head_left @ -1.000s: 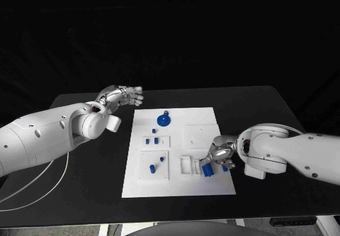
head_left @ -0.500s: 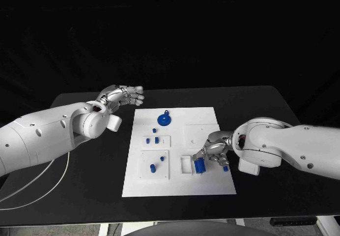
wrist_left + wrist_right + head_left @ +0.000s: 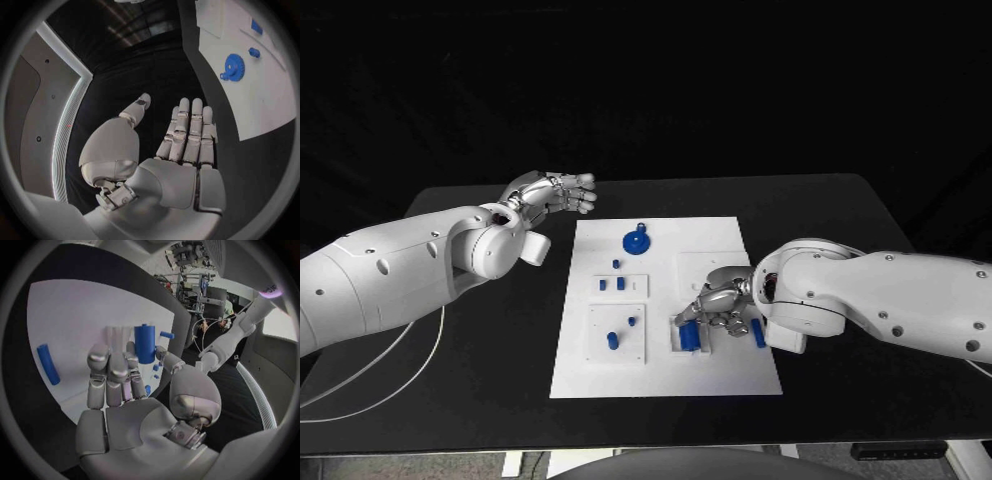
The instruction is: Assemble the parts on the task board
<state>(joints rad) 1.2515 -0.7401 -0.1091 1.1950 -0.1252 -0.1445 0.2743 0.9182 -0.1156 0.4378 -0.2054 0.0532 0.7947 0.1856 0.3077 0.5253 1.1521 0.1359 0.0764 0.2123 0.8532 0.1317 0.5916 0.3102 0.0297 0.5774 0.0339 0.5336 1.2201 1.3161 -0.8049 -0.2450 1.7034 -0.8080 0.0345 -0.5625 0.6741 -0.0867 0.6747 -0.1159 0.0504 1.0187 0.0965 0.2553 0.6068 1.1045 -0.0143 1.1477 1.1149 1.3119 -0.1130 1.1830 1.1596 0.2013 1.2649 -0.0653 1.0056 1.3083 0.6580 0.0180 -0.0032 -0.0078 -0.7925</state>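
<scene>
The white task board lies in the middle of the black table. My right hand hovers over its near right part and pinches a short blue cylinder between thumb and fingertips, at the small white slotted holder. A longer blue rod lies flat on the board just right of the hand. A blue gear sits at the board's far end. My left hand is open, fingers straight, off the board's far left corner.
Small blue pegs stand in a white block at the board's left middle, and two more in a lower block. A raised white square sits behind my right hand. A white cable trails over the table's left side.
My right hand has carried the blue cylinder a short way leftward, to the slotted holder. The long blue rod stayed in place. The left hand has not moved.
</scene>
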